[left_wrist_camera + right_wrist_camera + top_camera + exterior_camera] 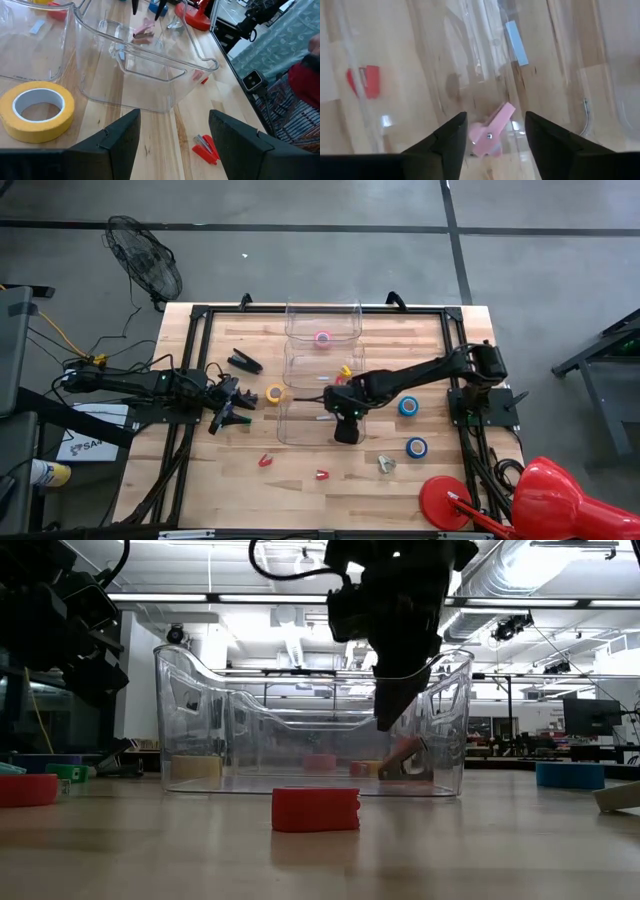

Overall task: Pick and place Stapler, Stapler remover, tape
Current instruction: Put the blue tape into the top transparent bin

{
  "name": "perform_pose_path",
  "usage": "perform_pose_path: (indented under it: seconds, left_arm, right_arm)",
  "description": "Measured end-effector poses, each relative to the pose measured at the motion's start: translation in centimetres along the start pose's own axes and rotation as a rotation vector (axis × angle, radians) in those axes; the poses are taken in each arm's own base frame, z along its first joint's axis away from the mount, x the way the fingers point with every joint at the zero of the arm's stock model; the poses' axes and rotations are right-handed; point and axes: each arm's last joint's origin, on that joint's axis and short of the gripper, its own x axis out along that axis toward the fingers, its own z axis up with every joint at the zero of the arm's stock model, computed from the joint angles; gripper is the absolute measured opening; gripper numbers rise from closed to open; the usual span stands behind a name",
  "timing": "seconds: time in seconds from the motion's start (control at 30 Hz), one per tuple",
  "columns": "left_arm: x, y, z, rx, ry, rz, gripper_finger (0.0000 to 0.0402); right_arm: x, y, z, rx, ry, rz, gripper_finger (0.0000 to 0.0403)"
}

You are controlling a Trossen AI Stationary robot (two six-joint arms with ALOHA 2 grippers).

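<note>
My right gripper hangs open inside the near clear bin, fingers pointing steeply down. A pink stapler remover lies on the bin's floor just below and between the fingers, apart from them. My left gripper waits open, low over the table to the left of the bins. A yellow tape roll lies flat on the table beside it. Two blue tape rolls lie right of the bins. A pink tape roll sits in the far bin. A black stapler lies at the far left.
Three clear bins stand in a row down the table's middle; the middle bin holds a yellow and red thing. Two red stapler removers and a pale one lie near the front edge. A red lamp stands at the near right corner.
</note>
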Motion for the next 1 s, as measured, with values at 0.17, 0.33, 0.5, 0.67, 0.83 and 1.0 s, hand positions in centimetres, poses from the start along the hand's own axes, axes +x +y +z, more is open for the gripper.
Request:
perform_pose_path:
  seconds: [0.17,0.33,0.5,0.67,0.83,1.0]
  left_arm:
    - [0.0,0.0,0.0,0.0,0.0,0.0,0.0231]
    - [0.0,0.0,0.0,0.0,0.0,0.0,0.0231]
    - [0.0,0.0,0.0,0.0,0.0,0.0,0.0231]
    - [0.0,0.0,0.0,0.0,0.0,0.0,0.0231]
    - [0.0,0.0,0.0,0.0,0.0,0.0,0.0231]
    - [0.0,0.0,0.0,0.0,0.0,0.0,0.0231]
  right_arm:
    - [-3.0,0.1,-0.2,0.002,-0.06,-0.037,0.0196]
    - [-6.5,-0.5,-1.6,0.081,-0.07,-0.176,0.0197]
    - [-9.1,-1.6,-3.8,0.198,-0.006,-0.367,0.0197]
    - [-10.1,-2.4,-5.2,0.279,0.09,-0.471,0.0197]
    - [-9.0,-2.7,-6.2,0.292,0.143,-0.395,0.0197]
    - [-7.0,-3.5,-8.3,0.366,0.134,-0.288,0.0197]
